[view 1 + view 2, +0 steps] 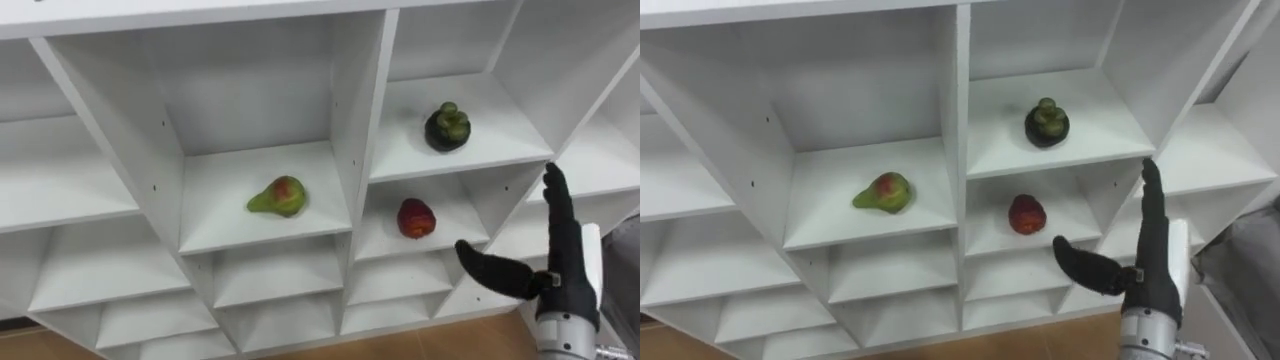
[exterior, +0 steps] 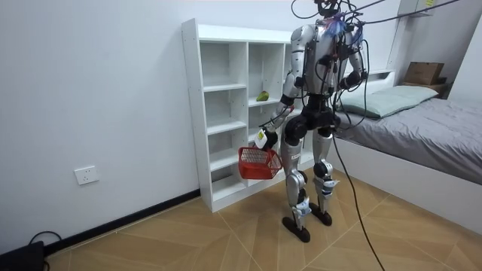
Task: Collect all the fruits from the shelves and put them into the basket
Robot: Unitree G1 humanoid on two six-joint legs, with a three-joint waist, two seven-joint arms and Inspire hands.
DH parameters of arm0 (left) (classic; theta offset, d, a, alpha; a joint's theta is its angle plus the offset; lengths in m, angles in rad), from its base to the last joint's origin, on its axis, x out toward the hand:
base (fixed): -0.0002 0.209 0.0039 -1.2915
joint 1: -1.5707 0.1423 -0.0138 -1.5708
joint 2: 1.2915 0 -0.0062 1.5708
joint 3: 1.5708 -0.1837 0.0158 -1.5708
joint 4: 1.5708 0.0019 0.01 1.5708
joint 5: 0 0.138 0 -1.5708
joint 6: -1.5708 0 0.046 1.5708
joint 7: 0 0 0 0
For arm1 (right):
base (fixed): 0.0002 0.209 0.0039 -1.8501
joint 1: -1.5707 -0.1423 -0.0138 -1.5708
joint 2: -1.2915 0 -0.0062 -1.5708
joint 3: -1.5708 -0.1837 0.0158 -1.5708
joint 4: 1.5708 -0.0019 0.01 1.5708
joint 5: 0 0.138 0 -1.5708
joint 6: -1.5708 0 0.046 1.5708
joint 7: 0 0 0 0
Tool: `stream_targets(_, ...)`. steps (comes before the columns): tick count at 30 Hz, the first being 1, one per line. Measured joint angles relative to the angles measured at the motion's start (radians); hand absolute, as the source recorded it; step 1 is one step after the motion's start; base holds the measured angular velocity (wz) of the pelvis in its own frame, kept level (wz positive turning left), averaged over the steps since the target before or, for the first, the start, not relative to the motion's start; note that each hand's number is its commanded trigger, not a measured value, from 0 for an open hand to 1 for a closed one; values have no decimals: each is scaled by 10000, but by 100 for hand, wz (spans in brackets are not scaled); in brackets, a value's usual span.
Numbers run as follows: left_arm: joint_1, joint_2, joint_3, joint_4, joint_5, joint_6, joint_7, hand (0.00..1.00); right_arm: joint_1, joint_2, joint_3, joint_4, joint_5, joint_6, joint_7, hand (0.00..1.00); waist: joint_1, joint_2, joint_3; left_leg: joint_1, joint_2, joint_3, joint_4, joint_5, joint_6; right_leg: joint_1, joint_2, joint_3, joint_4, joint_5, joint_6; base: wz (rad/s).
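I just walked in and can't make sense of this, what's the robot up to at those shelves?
The robot stands facing a white shelf unit, with a red basket hanging from its left hand. Its right hand is raised in front of the shelves, open and empty. Three fruits sit in separate compartments: a pear, a dark round fruit and, below that one, a red fruit. The right hand touches none of them.

One pear [image 1: 277, 196], one red fruit [image 1: 416, 218], one dark fruit [image 1: 447, 127], one red basket [image 2: 258, 163].
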Motion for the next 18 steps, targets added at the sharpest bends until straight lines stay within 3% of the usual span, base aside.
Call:
stream_targets(11, 0, 34, -326, -7, -413, -32, -163, 100, -375, -211, 418, -516, -78, -28, -378, 0, 121, -8, 17, -25, -1, 91, -92, 27, 28, -167, 6, 80, 126, 20, 6, -3)
stream_targets(18, -219, 30, -469, 44, -390, 14, -269, 100, -1084, -221, 698, -637, -113, -32, -510, 0, 286, -45, 92, -78, -6, -22, -142, 30, 29, -178, -5, -32, 82, 20, 6, 3)
